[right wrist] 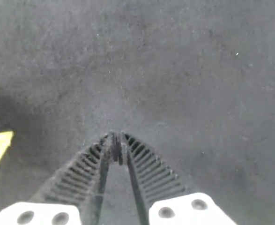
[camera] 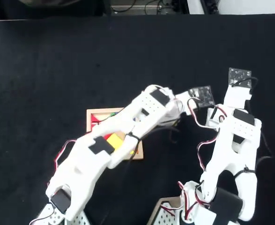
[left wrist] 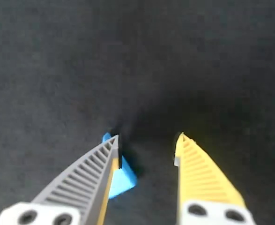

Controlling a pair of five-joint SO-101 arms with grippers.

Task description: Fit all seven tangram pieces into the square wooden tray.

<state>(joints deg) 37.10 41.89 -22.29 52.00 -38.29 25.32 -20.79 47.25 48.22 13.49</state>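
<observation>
We note two white plastic arms, the left arm (camera: pixel 81 164) and the right arm (camera: pixel 233 140), each with black servo blocks (camera: pixel 101 146) and red, white and black cables (camera: pixel 203 150) looped alongside. The left gripper (left wrist: pixel 147 138) has one grey ribbed finger (left wrist: pixel 81 178) and one yellow. The right gripper (right wrist: pixel 117 139) has two dark ribbed fingers and white bases with screw holes.

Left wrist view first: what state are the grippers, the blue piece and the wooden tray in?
Left gripper: open, empty.
Small blue tangram piece: loose on the black cloth, at the grey finger.
Right gripper: shut, empty.
Square wooden tray: holds red and yellow pieces, an arm over it.
</observation>
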